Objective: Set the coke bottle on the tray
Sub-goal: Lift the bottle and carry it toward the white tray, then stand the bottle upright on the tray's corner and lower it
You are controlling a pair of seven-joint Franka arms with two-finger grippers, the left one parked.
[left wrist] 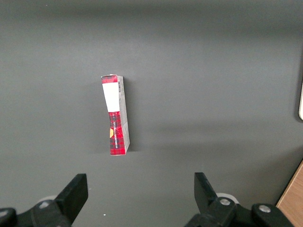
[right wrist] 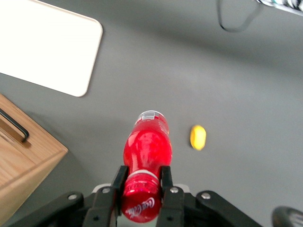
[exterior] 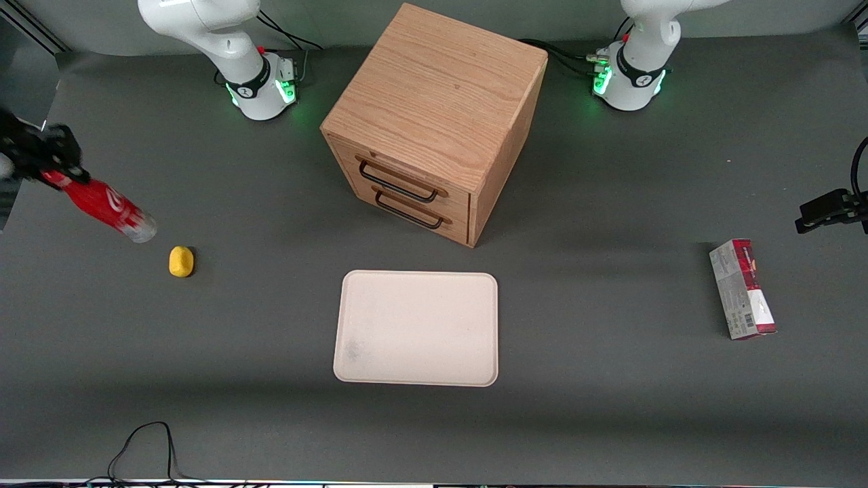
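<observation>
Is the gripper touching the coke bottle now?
Touching. In the right wrist view the gripper has both fingers pressed against the coke bottle near its cap, holding it above the table.

R arm reaches out to the working arm's end of the table — gripper [exterior: 42, 165] raised above the surface, fingers [right wrist: 118, 182] clamped on coke bottle [exterior: 102, 203], held tilted.

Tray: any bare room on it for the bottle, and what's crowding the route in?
The tray is entirely bare. The claw, shut on the coke bottle, is lifted at the working arm's end of the table. Bare table runs between them; only the lemon lies under the route. The drawer cabinet stands just farther from the camera than the tray.
</observation>
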